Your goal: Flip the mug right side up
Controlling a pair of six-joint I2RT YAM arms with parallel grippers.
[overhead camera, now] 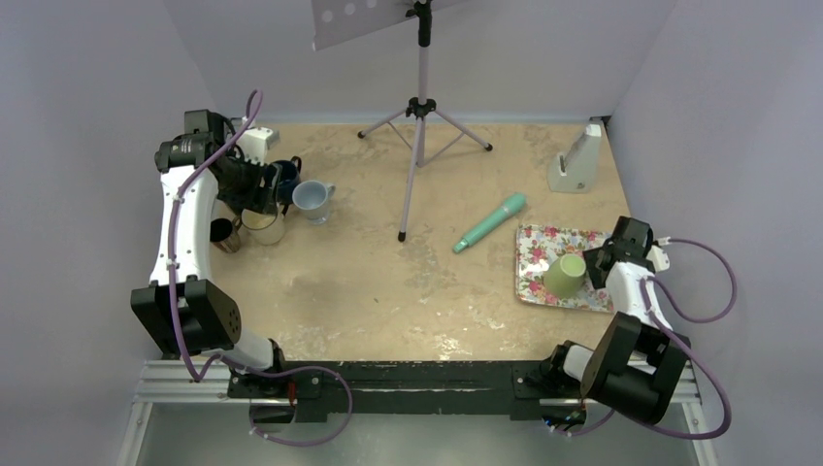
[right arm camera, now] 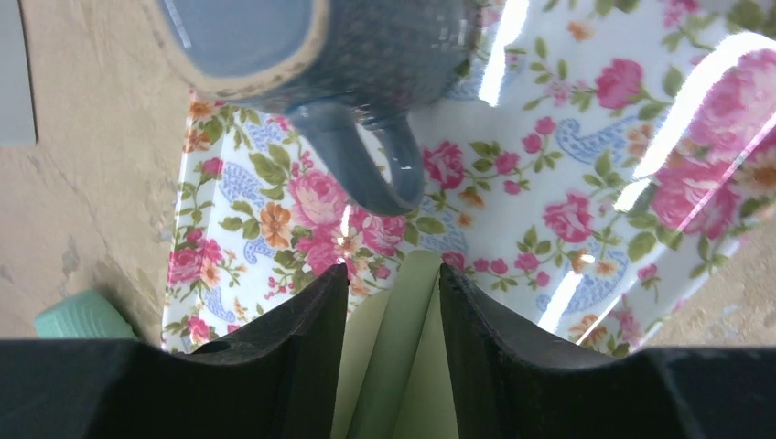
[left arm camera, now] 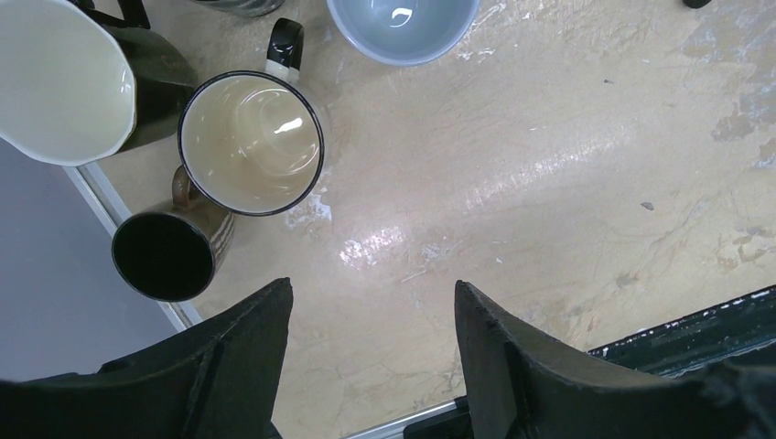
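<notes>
A light green mug (overhead camera: 566, 275) stands on the floral tray (overhead camera: 536, 254) at the right, its flat pale end facing up. My right gripper (overhead camera: 592, 260) is at its right side. In the right wrist view a green part of the mug (right arm camera: 403, 366) fills the gap between the two black fingers of that gripper (right arm camera: 393, 274), which are still closing on it. My left gripper (left arm camera: 371, 288) hangs open over bare table at the far left, with nothing between its fingers, next to a group of mugs.
A blue-grey dotted mug (right arm camera: 366, 55) with its handle toward my fingers lies on the tray (right arm camera: 567, 165) just beyond the right fingertips. A teal cylinder (overhead camera: 490, 222) lies left of the tray. A tripod (overhead camera: 419, 107) stands mid-table. Several upright mugs, one cream inside (left arm camera: 251, 143), crowd the left edge.
</notes>
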